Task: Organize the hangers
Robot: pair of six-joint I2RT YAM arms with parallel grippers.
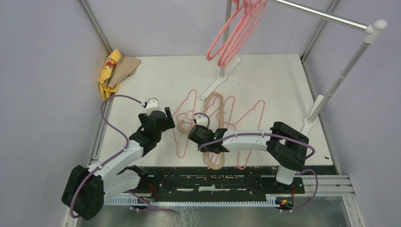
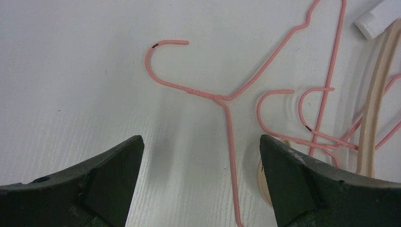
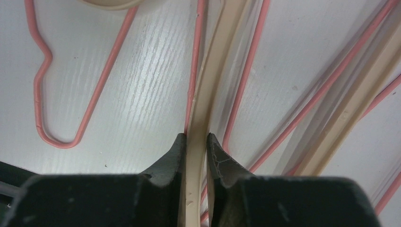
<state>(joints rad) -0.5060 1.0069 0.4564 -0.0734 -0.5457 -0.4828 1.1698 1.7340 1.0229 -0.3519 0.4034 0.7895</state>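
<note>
Several pink hangers (image 1: 236,35) hang on the rail at the back. Thin pink wire hangers (image 1: 182,118) lie in a tangle mid-table with a thick beige hanger (image 1: 216,101). My left gripper (image 1: 161,115) is open and empty just left of the pile. In the left wrist view it (image 2: 201,146) hovers over one thin pink hanger (image 2: 227,101), whose bar runs between the fingers. My right gripper (image 1: 202,135) is shut on the beige hanger. The right wrist view shows both jaws (image 3: 195,139) pressed on the beige bar (image 3: 210,85), with pink wires (image 3: 42,94) beside it.
The white-and-silver rail stand has one foot (image 1: 220,80) behind the pile and a post (image 1: 338,80) at the right. Its foot tip shows in the left wrist view (image 2: 378,19). Yellow and tan cloths (image 1: 116,68) lie at the back left. A black strip (image 1: 227,182) edges the near side.
</note>
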